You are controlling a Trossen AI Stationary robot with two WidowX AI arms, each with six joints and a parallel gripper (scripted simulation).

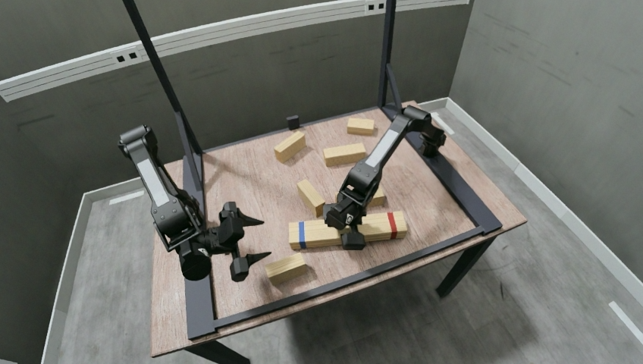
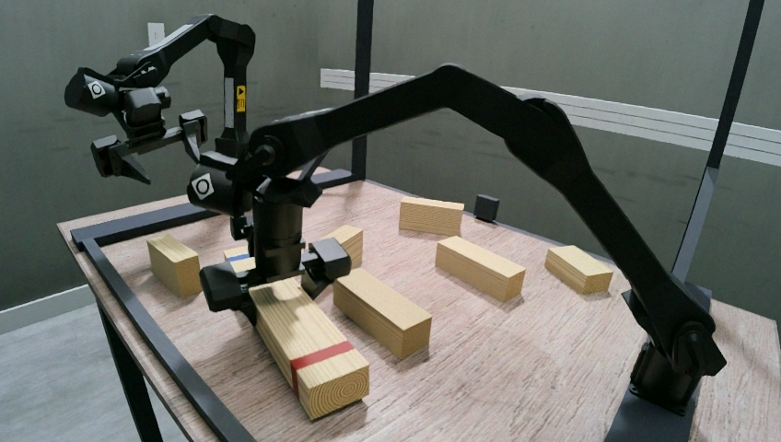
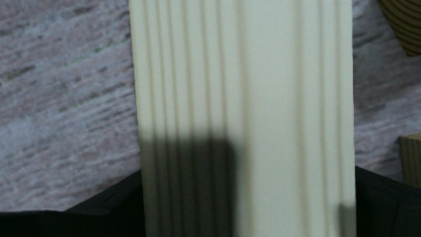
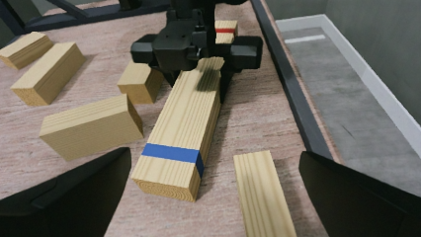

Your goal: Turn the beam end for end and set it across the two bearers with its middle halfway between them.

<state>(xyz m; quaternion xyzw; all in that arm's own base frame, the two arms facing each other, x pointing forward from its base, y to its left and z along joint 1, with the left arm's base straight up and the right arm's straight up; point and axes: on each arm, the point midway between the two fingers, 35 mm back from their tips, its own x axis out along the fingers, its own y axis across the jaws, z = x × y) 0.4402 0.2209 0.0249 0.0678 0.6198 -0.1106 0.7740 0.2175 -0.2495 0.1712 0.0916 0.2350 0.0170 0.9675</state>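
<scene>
Beneath left claw, beam partly hidden.

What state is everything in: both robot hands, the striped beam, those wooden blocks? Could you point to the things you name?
Long wooden beam with blue and red bands (image 1: pixel 315 232) (image 2: pixel 318 333) (image 3: pixel 277 99) (image 4: pixel 185 118): lying flat, not raised across blocks.
Black left hand (image 1: pixel 346 225) (image 2: pixel 280 304) (image 3: pixel 248 197) (image 4: pixel 198 89): fingers astride the beam; whether gripping, I cannot tell.
Black right hand (image 1: pixel 266 237) (image 2: pixel 173 170) (image 4: pixel 215 188): open, raised, holding nothing.
Six short plain wooden blocks (image 1: pixel 344 155) (image 2: pixel 479 269) (image 3: pixel 411 158) (image 4: pixel 49 74): unstacked, none held.
</scene>
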